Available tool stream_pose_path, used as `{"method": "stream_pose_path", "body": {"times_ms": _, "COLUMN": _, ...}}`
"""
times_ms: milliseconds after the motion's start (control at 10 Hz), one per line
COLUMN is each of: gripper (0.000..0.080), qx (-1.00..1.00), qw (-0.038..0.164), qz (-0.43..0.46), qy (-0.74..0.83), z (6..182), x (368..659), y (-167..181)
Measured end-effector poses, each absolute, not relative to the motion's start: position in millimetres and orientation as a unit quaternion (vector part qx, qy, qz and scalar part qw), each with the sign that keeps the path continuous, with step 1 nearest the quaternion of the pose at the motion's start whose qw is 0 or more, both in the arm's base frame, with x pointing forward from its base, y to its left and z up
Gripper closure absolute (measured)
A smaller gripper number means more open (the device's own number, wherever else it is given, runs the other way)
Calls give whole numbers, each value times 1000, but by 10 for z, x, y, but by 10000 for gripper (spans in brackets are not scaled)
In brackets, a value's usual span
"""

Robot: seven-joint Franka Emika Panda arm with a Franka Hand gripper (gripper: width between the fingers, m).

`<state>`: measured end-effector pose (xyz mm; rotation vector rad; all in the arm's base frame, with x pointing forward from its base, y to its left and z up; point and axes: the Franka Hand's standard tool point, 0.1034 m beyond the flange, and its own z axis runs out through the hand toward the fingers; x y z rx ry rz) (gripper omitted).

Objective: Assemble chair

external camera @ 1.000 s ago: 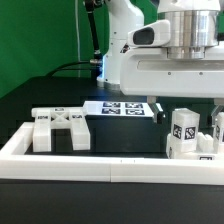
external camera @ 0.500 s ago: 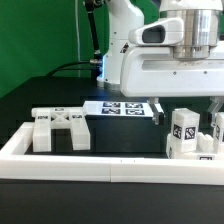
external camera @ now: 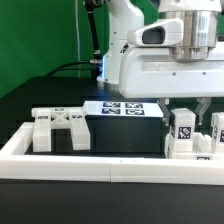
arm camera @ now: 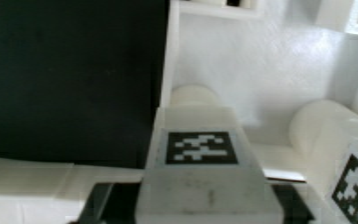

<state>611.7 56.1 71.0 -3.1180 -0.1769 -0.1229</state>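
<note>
A white chair block with a black-and-white tag stands upright at the exterior view's right, among other white chair pieces. My gripper hangs right over it, closing on it, with one finger on each side of the block's top. In the wrist view the same tagged block fills the space between the dark fingers, and my gripper straddles it. A flat white chair piece with a cross-shaped top lies at the exterior view's left.
The marker board lies behind the parts. A long low white border rail runs along the front. In the wrist view another tagged piece and a rounded white piece stand close beside the block.
My gripper is closing its fingers on the tagged block's top. The tagged block has turned a little.
</note>
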Motion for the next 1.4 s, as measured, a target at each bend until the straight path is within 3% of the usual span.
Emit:
{"method": "stream_pose_path", "body": {"times_ms": 1000, "gripper": 509, "qx": -900, "qw": 35, "qz": -32, "qy": 433, "z": 680, "x": 6144, "y": 619}}
{"method": "stream_pose_path", "body": {"times_ms": 1300, "gripper": 509, "qx": -856, "qw": 41, "qz": -28, "qy": 515, "z": 683, "x": 6152, "y": 616}}
{"method": "stream_pose_path", "body": {"times_ms": 1400, "gripper": 445, "qx": -843, "qw": 42, "qz": -27, "qy": 535, "z": 681, "x": 6151, "y": 621}}
